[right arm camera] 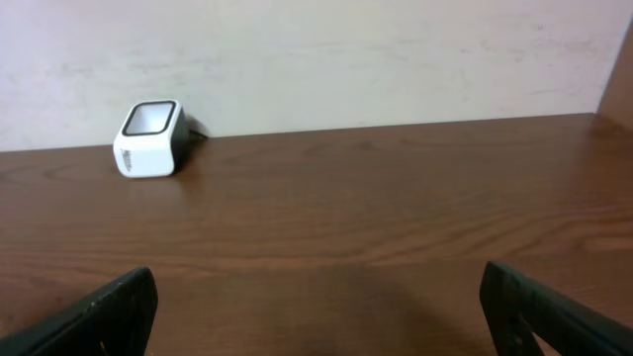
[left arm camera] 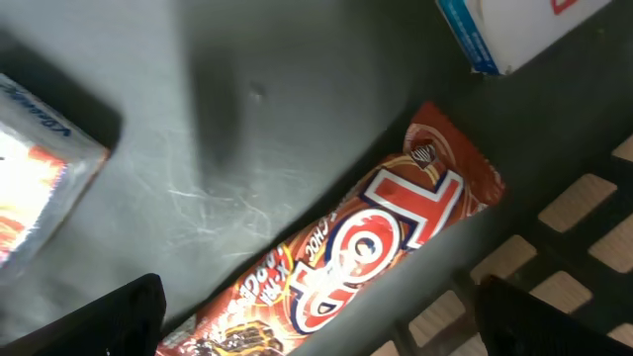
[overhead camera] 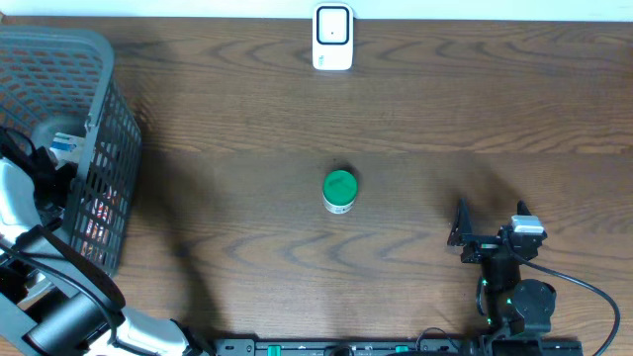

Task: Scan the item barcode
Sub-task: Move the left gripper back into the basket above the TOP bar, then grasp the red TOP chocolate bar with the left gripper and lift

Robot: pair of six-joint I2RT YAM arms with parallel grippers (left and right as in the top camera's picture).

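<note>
My left arm (overhead camera: 20, 198) reaches down into the grey mesh basket (overhead camera: 104, 69) at the table's left edge. Inside it, my left gripper (left arm camera: 318, 311) hangs open just above a red chocolate bar wrapper (left arm camera: 371, 252) lying diagonally on the basket floor, one finger on each side and neither touching it. The white barcode scanner (overhead camera: 332, 38) stands at the far middle of the table, and it also shows as the scanner (right arm camera: 150, 138) in the right wrist view. My right gripper (right arm camera: 318, 297) is open and empty, held level well above bare wood at the near right.
A green-lidded jar (overhead camera: 339, 191) stands upright at mid-table. In the basket, a white-and-blue box (left arm camera: 514, 30) lies beyond the bar and a white-orange pack (left arm camera: 40, 178) to its left. The basket's slotted wall (left arm camera: 584, 237) runs close on the right.
</note>
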